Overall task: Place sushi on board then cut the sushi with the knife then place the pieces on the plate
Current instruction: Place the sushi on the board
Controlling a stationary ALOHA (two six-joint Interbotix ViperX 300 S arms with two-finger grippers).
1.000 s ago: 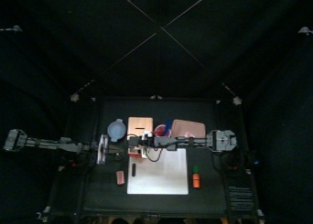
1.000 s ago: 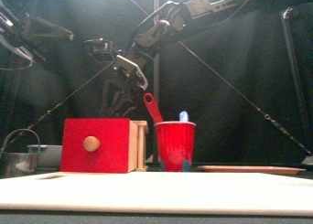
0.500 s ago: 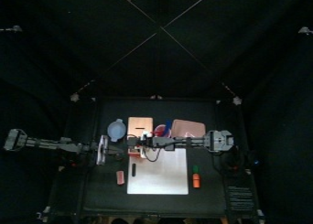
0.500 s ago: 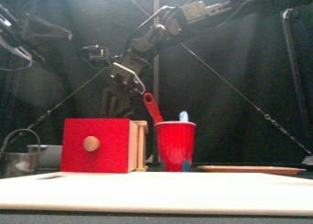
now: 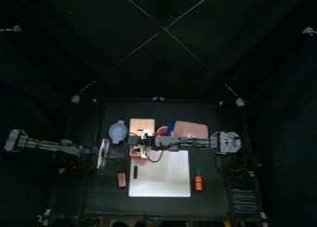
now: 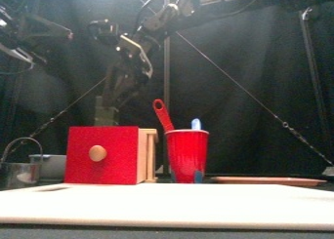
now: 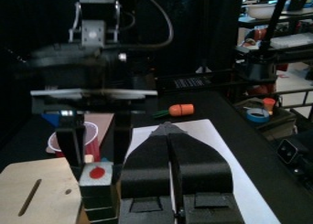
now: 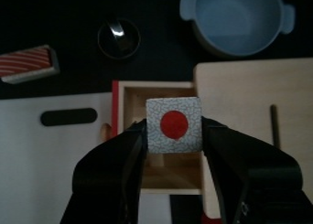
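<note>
Your right gripper (image 8: pixel 174 129) is closed part-way on 1 sushi piece (image 8: pixel 174 118), pinching its 2 sides. It holds the piece up over the open drawer (image 8: pixel 171 173) of the wooden box (image 8: pixel 251 100), at the white board's (image 5: pixel 168 175) back edge. Your left gripper (image 7: pixel 171 134) has its jaws pressed together, empty, by the board's left edge.

white board (image 5: pixel 161 175), red cup (image 6: pixel 187 153), blue-grey bowl (image 5: pixel 118 132), pale sushi piece (image 8: pixel 173 124) (red centre)
</note>
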